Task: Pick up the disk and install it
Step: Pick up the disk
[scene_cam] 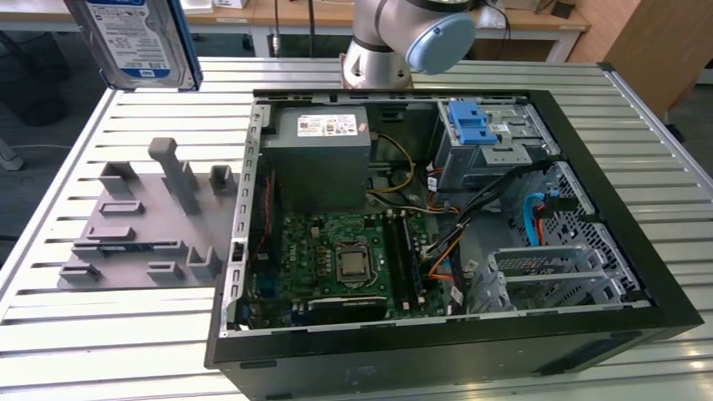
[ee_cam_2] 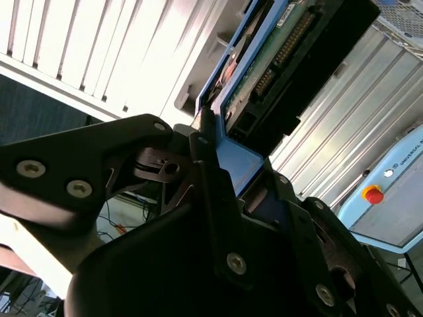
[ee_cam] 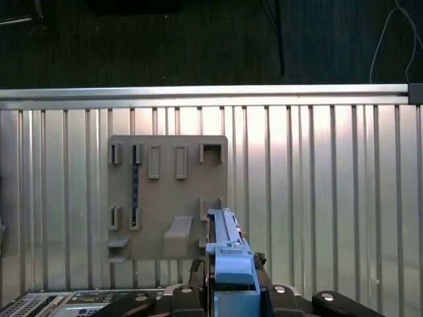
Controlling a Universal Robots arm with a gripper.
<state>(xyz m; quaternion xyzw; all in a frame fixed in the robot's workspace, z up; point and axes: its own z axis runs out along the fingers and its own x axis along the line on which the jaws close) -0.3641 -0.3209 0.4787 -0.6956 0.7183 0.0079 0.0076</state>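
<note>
Disk: the disk [scene_cam: 134, 42] hangs in the air at the top of the exterior view's left, stood on edge with its white-and-blue label toward that camera and a blue rail down its side.
Disk from the wrist: in the first wrist view the disk [ee_cam: 225, 231] shows edge-on, with the grey fixture plate [ee_cam: 168, 191] lying far below it. In the second wrist view its dark underside and connector row [ee_cam_2: 291, 46] show.
Claw: the claw [ee_cam_2: 231, 165] is clamped on the disk, a black finger pressed to each side of the blue rail end. The same hold shows in the first wrist view [ee_cam: 231, 294].
Surface: the slatted metal surface [scene_cam: 112, 334] carries the fixture plate [scene_cam: 145, 217] and, beside it, the open computer case [scene_cam: 624, 326].
Inside the case: a grey power supply [scene_cam: 323, 159], a green motherboard [scene_cam: 346, 259] and a drive cage with a blue latch [scene_cam: 473, 125] toward the exterior view's right.
Step in hand: the pick-up looks done. The disk is in carry, well apart from the case, and is not yet installed.
What the install calls for: by my judgement, turning the disk from its on-edge pose so the rails line up with the cage, and a path clear of the loose cables near it.
</note>
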